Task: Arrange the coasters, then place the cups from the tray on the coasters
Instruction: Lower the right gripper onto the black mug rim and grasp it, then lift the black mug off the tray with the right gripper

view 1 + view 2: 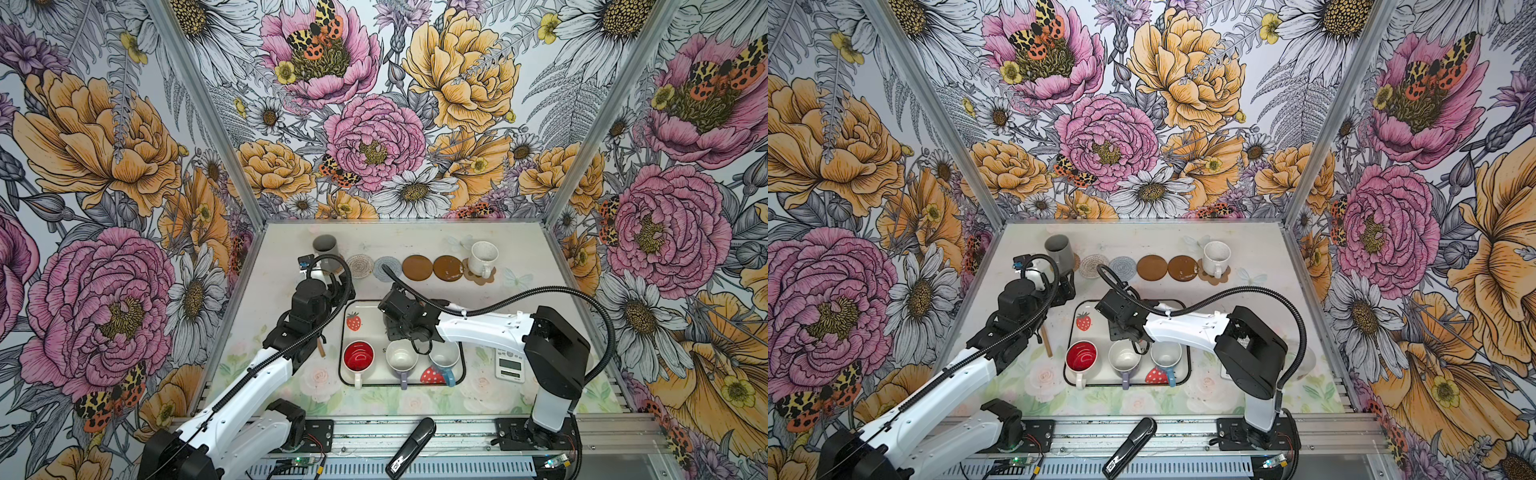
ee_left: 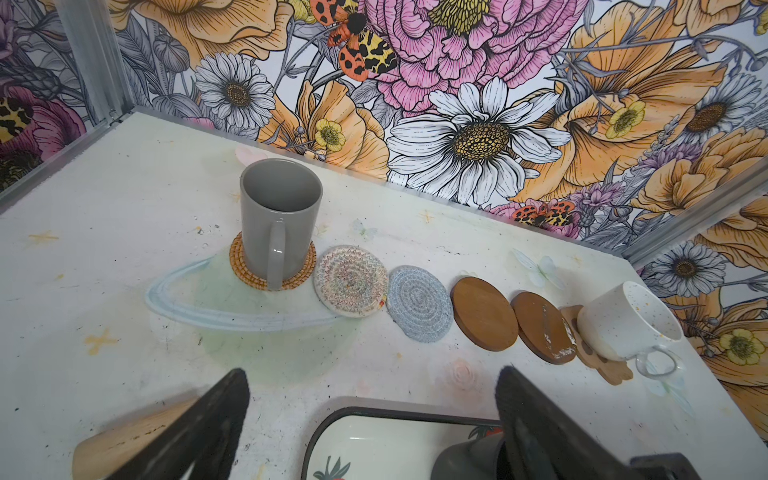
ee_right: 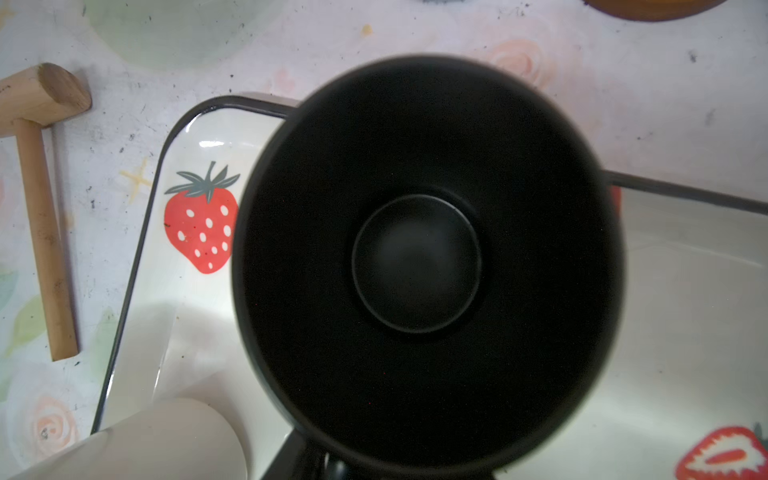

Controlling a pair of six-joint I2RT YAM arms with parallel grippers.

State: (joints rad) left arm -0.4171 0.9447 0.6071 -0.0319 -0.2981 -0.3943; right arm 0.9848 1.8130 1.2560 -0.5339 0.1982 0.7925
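Observation:
Six coasters lie in a row at the back. The grey cup stands on the rattan coaster. Cream, grey-blue and two brown coasters are bare. The speckled cup sits on the paw coaster. On the tray stand the red-inside, lavender and blue cups. My left gripper hangs open and empty behind the tray. My right gripper is at the black cup on the tray; its jaws are hidden.
A wooden mallet lies on the table left of the tray. A white calculator sits to the tray's right. A black stapler-like object rests on the front rail. Flowered walls close in the back and both sides.

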